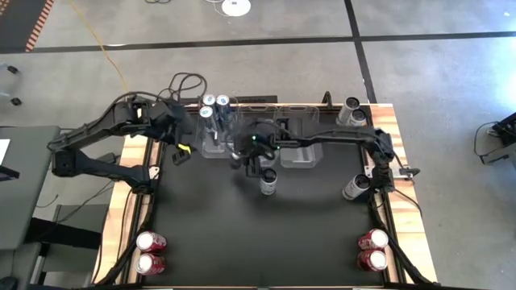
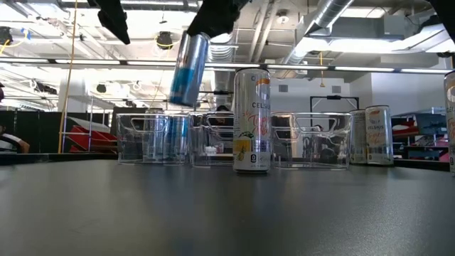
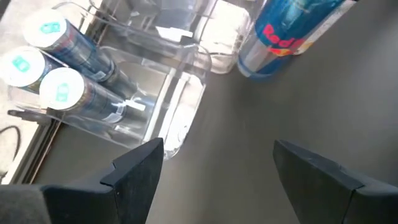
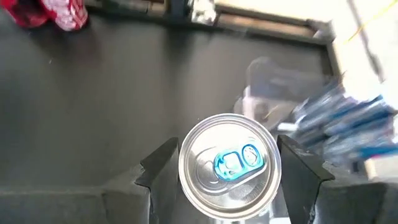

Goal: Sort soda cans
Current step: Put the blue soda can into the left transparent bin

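Blue-and-silver can has a red logo and a blue tab on its silver top. White can has yellow fruit art. Red cans sit on the black table.

A grey concrete floor crossed by dark seams surrounds the black tabletop, under silver ceiling ducts and strip lights.

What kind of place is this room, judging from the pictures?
Probably an industrial workshop or robotics lab: exposed ceiling ducts, a concrete floor marked with tape, and a black worktable carrying clear plastic bins and soda cans.
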